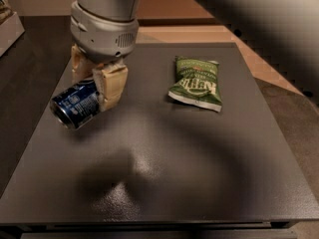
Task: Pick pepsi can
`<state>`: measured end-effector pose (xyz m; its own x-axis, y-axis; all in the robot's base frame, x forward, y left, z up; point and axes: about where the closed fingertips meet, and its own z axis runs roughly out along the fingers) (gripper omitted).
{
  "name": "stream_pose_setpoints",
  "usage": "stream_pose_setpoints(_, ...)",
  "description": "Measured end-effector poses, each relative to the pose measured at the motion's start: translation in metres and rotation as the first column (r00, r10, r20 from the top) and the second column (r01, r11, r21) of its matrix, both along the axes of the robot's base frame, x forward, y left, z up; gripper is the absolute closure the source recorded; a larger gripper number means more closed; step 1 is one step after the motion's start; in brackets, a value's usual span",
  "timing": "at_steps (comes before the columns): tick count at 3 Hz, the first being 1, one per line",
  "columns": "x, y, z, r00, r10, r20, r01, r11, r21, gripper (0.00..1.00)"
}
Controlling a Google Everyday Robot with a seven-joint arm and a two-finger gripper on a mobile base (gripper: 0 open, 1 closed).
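The pepsi can (pixel 76 105) is dark blue and shiny, tilted on its side with its silver end facing front left. My gripper (pixel 94 86) is at the left of the dark table (pixel 164 178), its tan padded fingers (pixel 113 86) shut on the can's upper part. The can hangs in the grip above the table's left edge. The grey wrist and arm rise above it to the top of the view.
A green chip bag (pixel 196 83) lies flat on the table at the back right. A pale floor strip and a wooden wall lie behind the table. A light box edge shows at the far left.
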<state>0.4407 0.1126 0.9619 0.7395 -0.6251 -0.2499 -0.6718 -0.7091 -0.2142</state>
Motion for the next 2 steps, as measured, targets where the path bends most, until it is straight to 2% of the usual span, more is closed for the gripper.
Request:
stream_pose_setpoints(1, 0.007, 0.0028, 0.0232, 0.9986, -0.002, 0.053, 0.001, 1.0, 0.029, 1.0)
stream_pose_setpoints(2, 0.0072, 0.0033, 0.0236, 0.9985, -0.003, 0.055, 0.001, 1.0, 0.031, 1.0)
